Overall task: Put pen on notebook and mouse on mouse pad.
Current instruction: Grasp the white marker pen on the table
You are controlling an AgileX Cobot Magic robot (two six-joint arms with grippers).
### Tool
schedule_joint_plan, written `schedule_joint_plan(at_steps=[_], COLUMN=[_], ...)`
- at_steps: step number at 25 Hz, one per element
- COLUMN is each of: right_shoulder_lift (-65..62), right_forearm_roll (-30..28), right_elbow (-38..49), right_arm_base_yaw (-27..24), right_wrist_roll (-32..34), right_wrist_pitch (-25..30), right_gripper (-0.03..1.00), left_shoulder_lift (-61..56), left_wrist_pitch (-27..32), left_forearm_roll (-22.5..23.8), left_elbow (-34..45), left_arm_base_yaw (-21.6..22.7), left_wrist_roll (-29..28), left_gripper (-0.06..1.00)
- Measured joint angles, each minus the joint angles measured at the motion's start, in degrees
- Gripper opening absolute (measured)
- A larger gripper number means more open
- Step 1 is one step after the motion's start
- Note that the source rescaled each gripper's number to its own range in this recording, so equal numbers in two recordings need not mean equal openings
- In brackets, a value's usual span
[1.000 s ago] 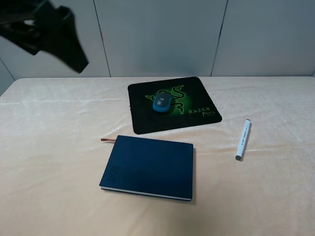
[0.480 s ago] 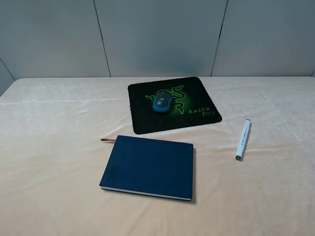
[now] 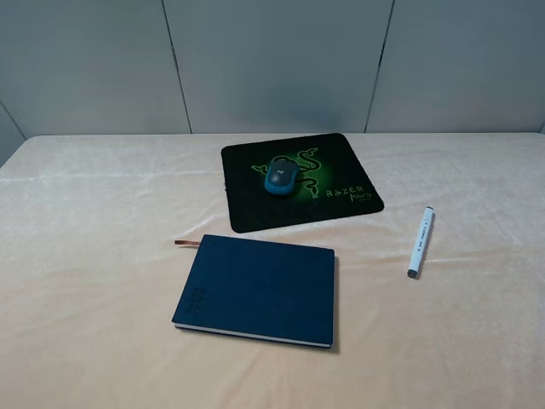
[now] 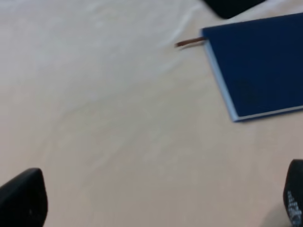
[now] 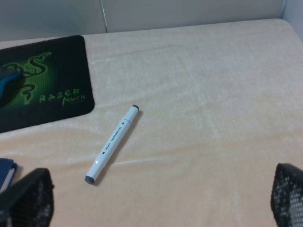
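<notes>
High view first: neither arm shows here. The mouse (image 3: 281, 175) sits on the mouse pad (image 3: 247, 213), over the green logo. The notebook (image 3: 255, 290) lies closed nearer the camera, apart from the pad, with its ribbon (image 3: 186, 243) poking out at a far corner. The pen (image 3: 421, 242) lies alone on the bench (image 3: 85, 256) off to the right, well apart from the notebook, with open cloth all round it.

Left wrist view, and it's blurry. The left gripper (image 4: 158, 203) shows only its fingertips, spread wide with nothing between them. The notebook is cut off at the frame edge.

Right wrist view: the right gripper (image 5: 156, 198) is spread wide too and holds nothing. The pen lies ahead of it on bare bench. The mouse is barely a sliver at the edge.
</notes>
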Motion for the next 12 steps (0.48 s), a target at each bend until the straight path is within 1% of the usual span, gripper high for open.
schedule_joint_plan(at_steps=[2, 8, 10, 12], right_shoulder_lift=[0.0, 0.0, 0.0, 0.0], right_forearm_roll=[0.0, 0.0, 0.0, 0.0], right_elbow=[0.0, 0.0, 0.0, 0.0], right_arm_base_yaw=[0.0, 0.0, 0.0, 0.0], right_wrist_roll=[0.0, 0.0, 0.0, 0.0], right_wrist_pitch=[0.0, 0.0, 0.0, 0.0], right_gripper=[1.0, 1.0, 1.0, 1.0], left_shoulder_lift=[-1.6, -5.6, -5.9, -5.9], left_wrist_pitch=[0.1, -0.1, 0.0, 0.0], left_forearm_roll=[-0.6, -1.2, -1.2, -1.2], left_elbow=[0.8, 0.8, 0.8, 0.8], left_arm_base_yaw=[3.3, 10.5, 11.9, 12.3], left_wrist_roll=[0.7, 1.4, 1.4, 1.5], left_gripper=[1.0, 1.0, 1.0, 1.0])
